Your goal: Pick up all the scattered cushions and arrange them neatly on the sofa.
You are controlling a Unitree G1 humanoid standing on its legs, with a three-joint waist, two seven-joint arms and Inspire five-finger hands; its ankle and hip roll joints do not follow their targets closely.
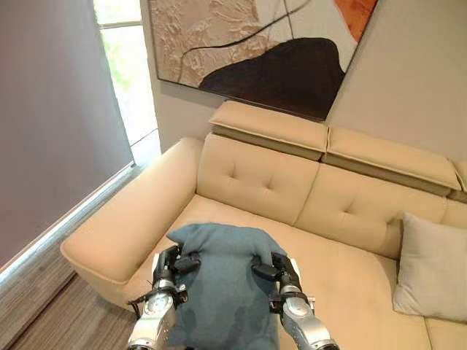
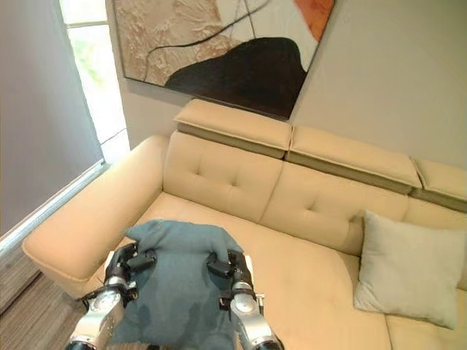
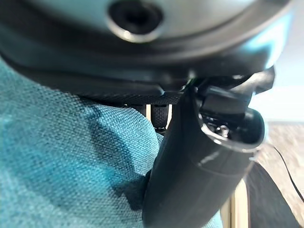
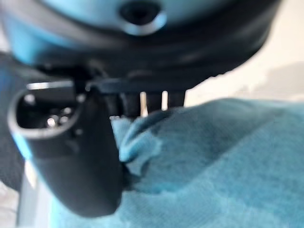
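Beige sofa; pale grey cushion on seat, leaning against backrest.

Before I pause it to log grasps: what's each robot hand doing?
Left robot hand: closed on the teal cushion.
Right robot hand: closed on the same cushion.

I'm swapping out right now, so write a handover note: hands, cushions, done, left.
Left hand and right hand: both shut on the teal cushion, gripping its two sides, carried in front of the robot over the sofa's left seat.
Grey cushion: already leaning against the backrest further to the right.
Done: teal cushion picked up.
Left: set it against the backrest, release; no cushions besides the teal and grey ones are visible now.
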